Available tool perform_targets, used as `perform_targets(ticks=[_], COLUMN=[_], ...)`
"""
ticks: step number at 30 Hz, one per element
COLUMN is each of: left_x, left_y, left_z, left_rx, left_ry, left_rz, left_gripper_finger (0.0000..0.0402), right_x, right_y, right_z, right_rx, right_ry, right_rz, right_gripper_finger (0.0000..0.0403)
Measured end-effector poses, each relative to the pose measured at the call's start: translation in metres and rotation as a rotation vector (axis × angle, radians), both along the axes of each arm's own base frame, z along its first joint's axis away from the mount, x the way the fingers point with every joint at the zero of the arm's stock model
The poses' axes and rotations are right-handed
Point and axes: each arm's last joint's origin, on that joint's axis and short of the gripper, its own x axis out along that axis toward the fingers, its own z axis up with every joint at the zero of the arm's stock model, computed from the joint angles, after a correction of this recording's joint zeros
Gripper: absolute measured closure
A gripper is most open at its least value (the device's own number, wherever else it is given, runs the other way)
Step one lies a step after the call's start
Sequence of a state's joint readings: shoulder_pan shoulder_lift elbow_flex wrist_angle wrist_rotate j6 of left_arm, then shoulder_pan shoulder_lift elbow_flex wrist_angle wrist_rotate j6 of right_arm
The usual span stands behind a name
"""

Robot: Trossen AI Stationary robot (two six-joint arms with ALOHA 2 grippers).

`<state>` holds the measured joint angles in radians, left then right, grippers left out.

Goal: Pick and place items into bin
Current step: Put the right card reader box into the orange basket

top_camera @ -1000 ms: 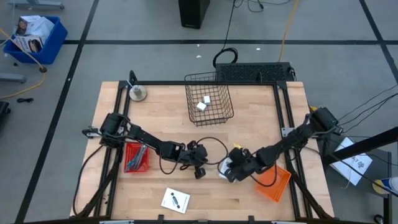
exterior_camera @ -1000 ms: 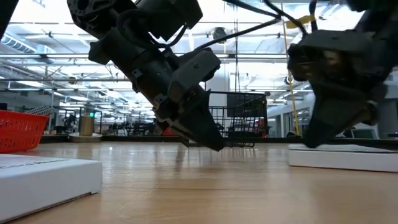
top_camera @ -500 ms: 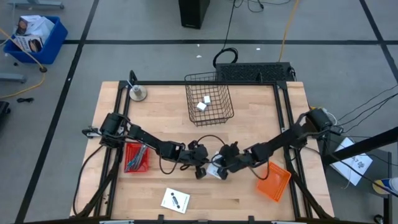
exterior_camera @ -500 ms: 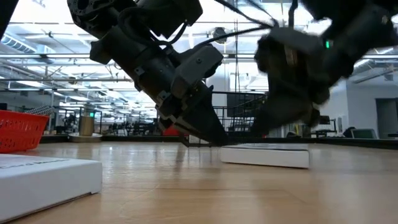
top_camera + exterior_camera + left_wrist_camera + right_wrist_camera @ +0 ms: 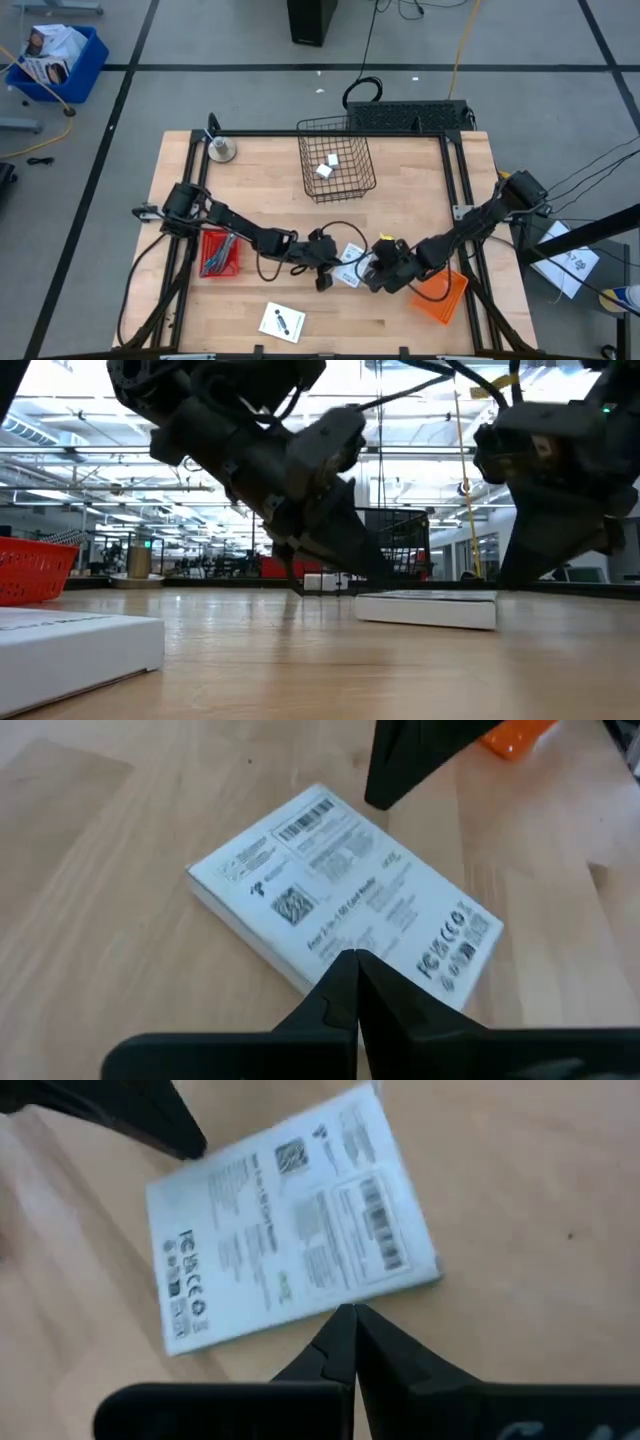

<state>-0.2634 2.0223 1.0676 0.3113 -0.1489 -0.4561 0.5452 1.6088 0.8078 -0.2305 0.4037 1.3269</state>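
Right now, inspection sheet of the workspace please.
Surface: wooden table, black frame.
Job's things: white box flat at mid-table between the tools; white card near front edge; two white blocks in wire basket.
Clutter: red tray with tools, orange tray, metal disc.
Grippers: left tool shut, right tool shut, both beside box.
Cables: loops on both arms.
Surroundings: blue bin on floor.

Left gripper (image 5: 334, 262) and right gripper (image 5: 372, 268), jaws closed, low, facing each other.
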Motion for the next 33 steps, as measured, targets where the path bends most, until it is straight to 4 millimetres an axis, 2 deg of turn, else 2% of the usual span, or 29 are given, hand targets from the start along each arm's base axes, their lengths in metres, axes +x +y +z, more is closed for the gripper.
perform_targets(ticks=[8, 11, 18, 22, 28, 33], left_x=[0.005, 0.005, 0.001, 0.0, 0.0, 0.0], left_y=[0.012, 0.014, 0.017, 0.017, 0.017, 0.017], left_z=[-0.018, -0.023, -0.028, -0.029, -0.03, -0.029], left_rx=[-0.075, -0.09, -0.069, -0.063, -0.065, -0.065], left_ry=[0.051, 0.073, 0.128, 0.137, 0.143, 0.136], left_rz=[0.016, 0.031, 0.089, 0.12, 0.125, 0.126], left_gripper_finger=[0.0398, 0.0396, 0.0397, 0.0387, 0.0398, 0.0381], right_x=[0.015, 0.018, 0.016, 0.018, 0.018, 0.02], right_y=[0.002, 0.001, 0.003, 0.004, 0.004, 0.004], right_z=[-0.026, -0.028, -0.016, -0.013, -0.014, -0.011], right_rx=[0.075, 0.037, -0.16, -0.208, -0.265, -0.323], right_ry=[0.032, 0.009, -0.111, -0.15, -0.176, -0.206], right_rz=[0.014, 0.015, 0.062, 0.066, 0.048, 0.07], right_gripper_finger=[0.0403, 0.0403, 0.0403, 0.0403, 0.0403, 0.0403])
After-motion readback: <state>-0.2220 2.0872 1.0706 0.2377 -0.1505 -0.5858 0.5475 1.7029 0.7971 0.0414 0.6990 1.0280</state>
